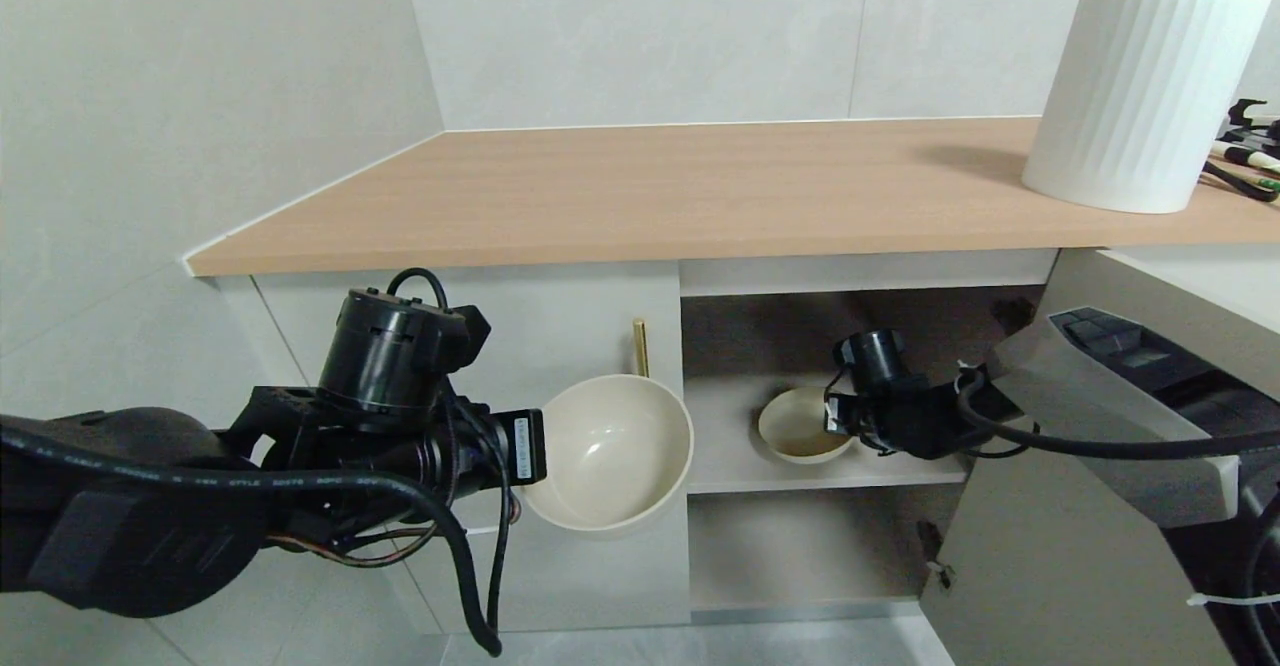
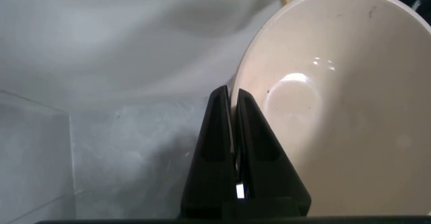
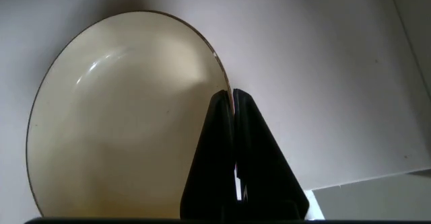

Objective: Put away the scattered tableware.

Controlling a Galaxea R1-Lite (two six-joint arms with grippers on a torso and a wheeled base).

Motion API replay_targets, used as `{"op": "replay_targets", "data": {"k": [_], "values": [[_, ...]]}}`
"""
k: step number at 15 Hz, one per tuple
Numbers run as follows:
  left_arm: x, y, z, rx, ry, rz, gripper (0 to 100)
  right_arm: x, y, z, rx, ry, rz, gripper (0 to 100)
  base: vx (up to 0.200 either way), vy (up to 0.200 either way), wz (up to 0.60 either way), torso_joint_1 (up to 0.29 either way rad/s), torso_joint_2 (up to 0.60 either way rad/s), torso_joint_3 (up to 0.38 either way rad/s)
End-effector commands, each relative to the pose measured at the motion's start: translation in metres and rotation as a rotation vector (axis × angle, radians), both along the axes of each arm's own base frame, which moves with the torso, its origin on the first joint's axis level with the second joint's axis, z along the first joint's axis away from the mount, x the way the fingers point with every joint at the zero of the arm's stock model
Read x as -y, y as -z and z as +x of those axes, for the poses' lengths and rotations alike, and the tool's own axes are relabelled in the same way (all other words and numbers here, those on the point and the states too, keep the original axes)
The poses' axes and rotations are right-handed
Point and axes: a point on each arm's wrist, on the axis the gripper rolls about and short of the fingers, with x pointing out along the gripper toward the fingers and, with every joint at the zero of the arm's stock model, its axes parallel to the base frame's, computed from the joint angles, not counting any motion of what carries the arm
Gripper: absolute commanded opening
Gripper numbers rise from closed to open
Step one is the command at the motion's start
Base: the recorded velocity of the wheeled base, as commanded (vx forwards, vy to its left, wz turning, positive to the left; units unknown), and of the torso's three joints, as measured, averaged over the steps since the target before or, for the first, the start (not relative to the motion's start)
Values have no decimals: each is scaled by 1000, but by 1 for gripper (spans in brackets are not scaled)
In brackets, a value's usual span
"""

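Left fingers (image 2: 219,133) clamp the bowl (image 1: 612,451) rim. Right fingers (image 3: 219,140) clamp the dish (image 1: 792,426) rim at the shelf (image 1: 722,451). Both are likely rigid, slippery and breakable.

Kitchen corner, pale tiled walls (image 1: 640,36).
Wooden countertop (image 1: 650,186) topped a white cabinet (image 1: 560,326) (right door (image 1: 1040,586) open), grey floor (image 1: 700,646) below.

No legible text, numbers or signs anywhere.
- Small white sticker (image 1: 521,449) on wrist behind left gripper (image 2: 234,126): print too tiny to make out.
- Black cable (image 1: 200,483) along left arm: row of pale lettering, unreadable.
- Pens (image 1: 1245,158) at counter's far right: markings too small to read.
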Motion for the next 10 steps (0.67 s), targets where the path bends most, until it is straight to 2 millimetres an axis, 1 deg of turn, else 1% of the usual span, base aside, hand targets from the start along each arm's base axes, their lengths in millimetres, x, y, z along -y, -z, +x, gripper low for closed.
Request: {"op": "replay_targets", "data": {"k": [1, 3, 6, 10], "values": [[0, -1, -1, 4, 1, -2, 0, 0, 4, -2, -13, -1, -8, 0, 0, 0, 0, 0, 0, 0], [0, -1, -1, 4, 1, -2, 0, 0, 12, -2, -30, -8, -24, 0, 0, 0, 0, 0, 0, 0], [0, -1, -1, 4, 0, -1, 0, 0, 18, -1, -33, 8, -43, 0, 0, 0, 0, 0, 0, 0], [0, -1, -1, 5, 1, 0, 0, 0, 16, 1, -23, 9, -41, 0, 0, 0, 0, 0, 0, 0]]}}
